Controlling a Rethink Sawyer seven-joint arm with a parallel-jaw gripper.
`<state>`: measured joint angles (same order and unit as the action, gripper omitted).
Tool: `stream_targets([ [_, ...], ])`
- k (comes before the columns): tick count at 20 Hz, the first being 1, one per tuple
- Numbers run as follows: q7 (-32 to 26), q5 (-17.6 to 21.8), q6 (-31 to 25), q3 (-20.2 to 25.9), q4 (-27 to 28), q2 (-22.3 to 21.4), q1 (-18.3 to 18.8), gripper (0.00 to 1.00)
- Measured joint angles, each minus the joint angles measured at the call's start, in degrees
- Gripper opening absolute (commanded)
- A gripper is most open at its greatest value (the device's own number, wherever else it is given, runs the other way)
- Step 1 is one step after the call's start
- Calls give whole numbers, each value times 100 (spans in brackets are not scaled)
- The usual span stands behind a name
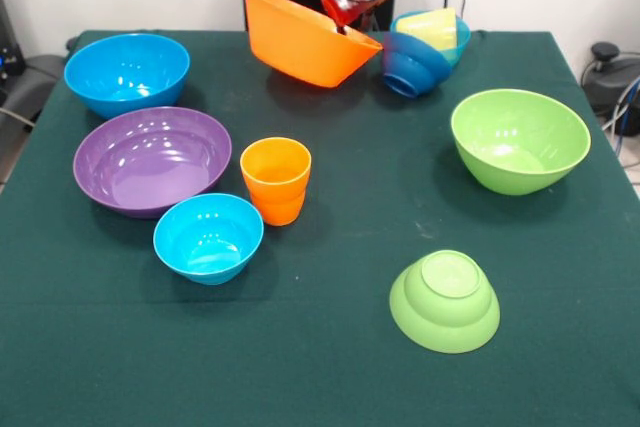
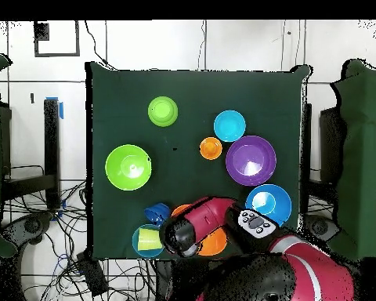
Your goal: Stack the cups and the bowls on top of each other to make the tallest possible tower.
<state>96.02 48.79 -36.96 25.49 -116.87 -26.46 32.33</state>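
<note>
Currently my claw (image 1: 345, 29) is clamped on the rim of the large orange bowl (image 1: 300, 39), holding it tilted and clear of the bench (image 1: 350, 207) near the far edge. Just beside the claw, toward the far right corner, sits the dark blue bowl (image 1: 412, 63), tipped on its side against a light blue bowl (image 1: 462, 35) holding the yellow cup (image 1: 430, 27); I judge that cluster the nearest stacking target.

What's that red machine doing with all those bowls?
The robot's claw is gripping the rim of the large orange bowl and holding it tilted above the table. The other bowls and the orange cup sit scattered and unstacked, except the yellow cup, which rests in a light blue bowl.
</note>
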Motion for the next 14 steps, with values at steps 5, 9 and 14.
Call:
stream_targets([
  [5,0,2,0,2,0,-1,-15,0],
  [9,0,2,0,2,0,-2,-18,0],
  [14,0,5,0,-2,1,-25,-54,0],
])
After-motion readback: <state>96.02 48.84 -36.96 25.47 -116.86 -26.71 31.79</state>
